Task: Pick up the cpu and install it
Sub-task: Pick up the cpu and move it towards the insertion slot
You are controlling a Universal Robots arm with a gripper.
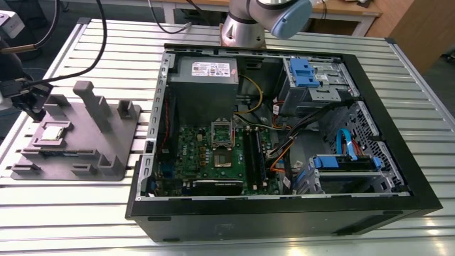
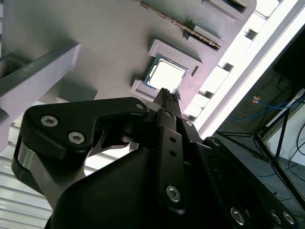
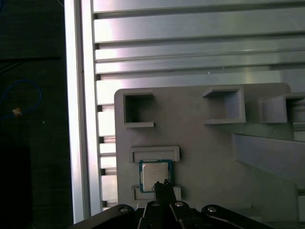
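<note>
None of the task's steps is done, by my reading. The cpu point(image 1: 53, 132) lies flat in its recess on the grey tray point(image 1: 85, 160) at the exterior view's left, silvery top up, and nothing grips it. The end effector point(image 1: 32, 104) hangs close by at the far left edge of that frame, toward the upper left of the chip.

In both wrist views its fingers look pressed together into one narrow tip, pinching nothing. That tip overlaps one edge of the cpu, but I cannot tell whether it touches the chip or hovers over it. The tray rests on the slatted counter point(image 1: 71, 213).

Further right, in the middle of the frame, the open case point(image 1: 284, 218) lies on its side with the motherboard point(image 1: 206, 160) exposed. Its socket point(image 1: 222, 133) looks bare and is well apart from the cpu. So I judge that the pick-up, the carry to the case and the seating in the socket are all left to do. Blue drive brackets point(image 1: 302, 72) sit at the case's upper right.
</note>
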